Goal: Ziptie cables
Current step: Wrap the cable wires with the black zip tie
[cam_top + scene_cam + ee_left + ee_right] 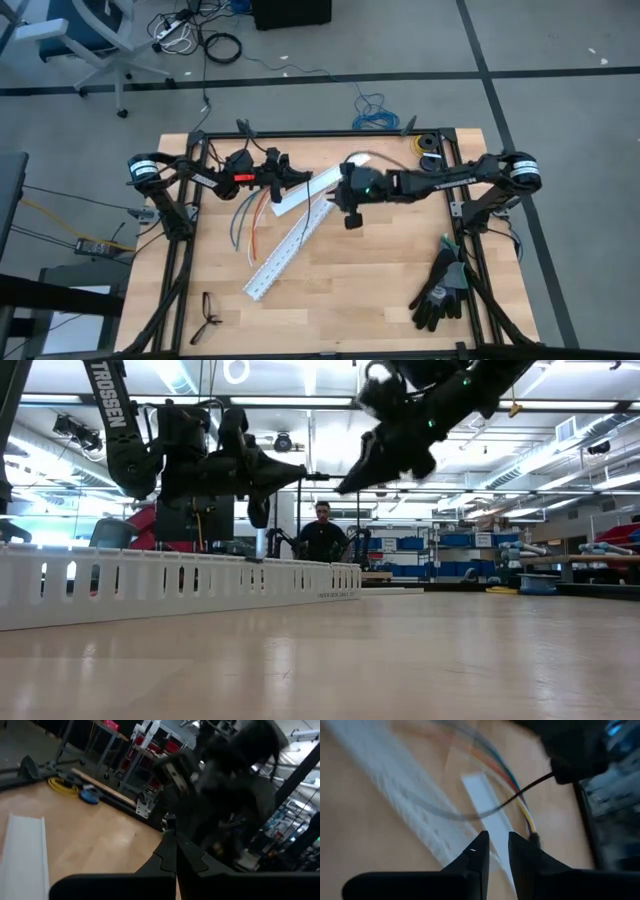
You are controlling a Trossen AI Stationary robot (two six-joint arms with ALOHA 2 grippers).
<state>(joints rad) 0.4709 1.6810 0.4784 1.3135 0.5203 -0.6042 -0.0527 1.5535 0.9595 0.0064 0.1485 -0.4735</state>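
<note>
1. Left gripper (173,839) clamped shut, seemingly on one end of the ziptie (530,787); the contact itself too dark to confirm.
2. Right gripper (498,836) slightly parted, nothing visibly between the fingers.
3. Ziptie a thin dark curve, upper right of the right wrist view; far end lost in blur.
4. Cables (248,215) left of centre in the high view, top ends hidden under the left arm.
</note>
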